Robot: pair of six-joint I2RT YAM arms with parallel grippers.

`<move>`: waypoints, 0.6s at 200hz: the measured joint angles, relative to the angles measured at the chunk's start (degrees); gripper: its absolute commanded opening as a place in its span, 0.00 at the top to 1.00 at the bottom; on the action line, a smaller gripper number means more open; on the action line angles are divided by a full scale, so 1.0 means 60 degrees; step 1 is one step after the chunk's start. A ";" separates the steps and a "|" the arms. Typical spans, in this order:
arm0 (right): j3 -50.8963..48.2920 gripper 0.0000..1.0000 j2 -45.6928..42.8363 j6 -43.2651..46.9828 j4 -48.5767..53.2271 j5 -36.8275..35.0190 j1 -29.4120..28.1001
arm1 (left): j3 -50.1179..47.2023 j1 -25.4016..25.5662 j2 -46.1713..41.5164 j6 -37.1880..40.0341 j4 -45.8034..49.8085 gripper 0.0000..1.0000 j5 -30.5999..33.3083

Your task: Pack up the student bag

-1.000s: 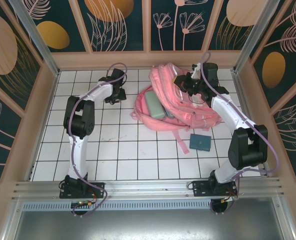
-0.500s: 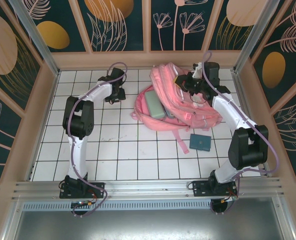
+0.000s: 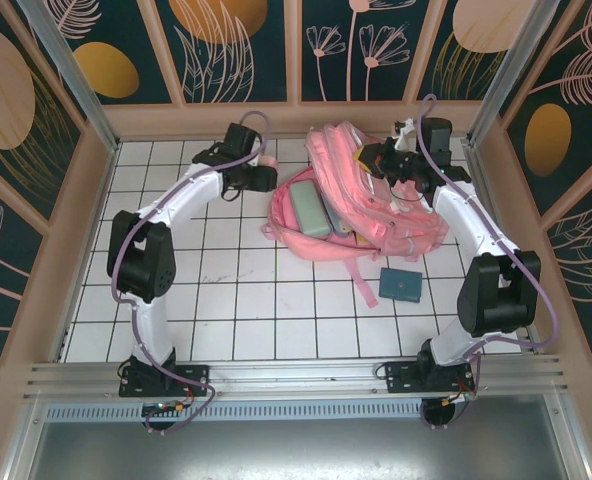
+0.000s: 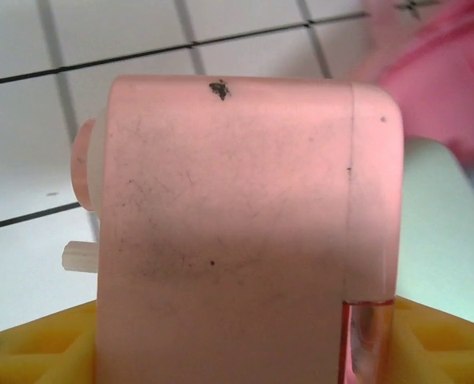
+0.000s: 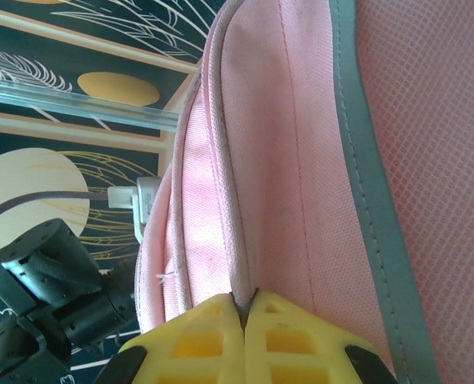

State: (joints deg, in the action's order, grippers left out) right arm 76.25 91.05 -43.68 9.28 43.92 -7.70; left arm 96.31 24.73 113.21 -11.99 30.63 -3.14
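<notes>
The student bag (image 3: 376, 215), a large soft pink fabric backpack with a pale reflective stripe, lies flat on the far part of the white tiled tabletop (image 3: 226, 290). Its mouth is open towards its left side. A long pale green case (image 3: 311, 212) lies in that opening with pink fabric around it, so I count that one as packed, or close to it.

My right hand (image 3: 374, 160) is at the bag's far edge. In the wrist view, the right hand (image 5: 243, 316) has its yellow fingertips pressed together on a fold of the bag (image 5: 301, 160), which I take to be holding the opening up.

My left hand (image 3: 259, 172) hangs just off the bag's far left corner, clamped on a boxy pink plastic block (image 4: 237, 224) with a white knob on its side. The block is above the tiles and not yet over the opening.

A flat teal notebook (image 3: 401, 285) lies on the tabletop just beside the bag's near edge, by a strap, with nothing holding it.

My reading is at least two items in, one on its way and one left to fetch, so we are at least half done. I cannot tell whether closing the zip is expected afterwards.
</notes>
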 measured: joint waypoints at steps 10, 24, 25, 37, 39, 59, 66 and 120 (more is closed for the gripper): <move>0.0000 1.00 0.0004 -0.0025 0.0000 0.0055 0.0022 | 0.0051 0.0266 0.0044 0.0233 0.0015 0.60 -0.0157; 0.0000 1.00 0.0004 -0.0036 0.0000 0.0131 0.0058 | 0.0310 0.0612 0.0186 0.0535 0.0040 0.59 -0.0393; 0.0000 1.00 0.0004 -0.0036 0.0000 0.0135 0.0062 | 0.0324 0.0627 0.0197 0.0550 0.0040 0.59 -0.0408; 0.0000 1.00 0.0004 -0.0055 0.0000 0.0186 0.0084 | 0.0590 0.0860 0.0328 0.0761 0.0051 0.57 -0.0634; 0.0000 1.00 0.0004 -0.0058 0.0000 0.0193 0.0084 | 0.0641 0.0889 0.0346 0.0798 0.0066 0.57 -0.0670; 0.0007 1.00 0.0004 -0.0058 0.0000 0.0204 0.0091 | 0.1158 0.1082 0.0590 0.1031 0.0164 0.56 -0.0914; 0.0025 1.00 0.0004 -0.0058 0.0007 0.0200 0.0091 | 0.1344 0.1115 0.0685 0.1082 0.0164 0.55 -0.0947; 0.0051 1.00 0.0015 -0.0171 -0.0007 0.0200 0.0109 | 0.3238 0.1202 0.2055 0.1246 0.0197 0.53 -0.1235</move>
State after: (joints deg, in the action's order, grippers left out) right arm 76.55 91.13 -44.71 9.23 45.12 -7.05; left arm 115.74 31.94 125.54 -4.51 31.81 -10.55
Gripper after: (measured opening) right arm 0.061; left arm 0.624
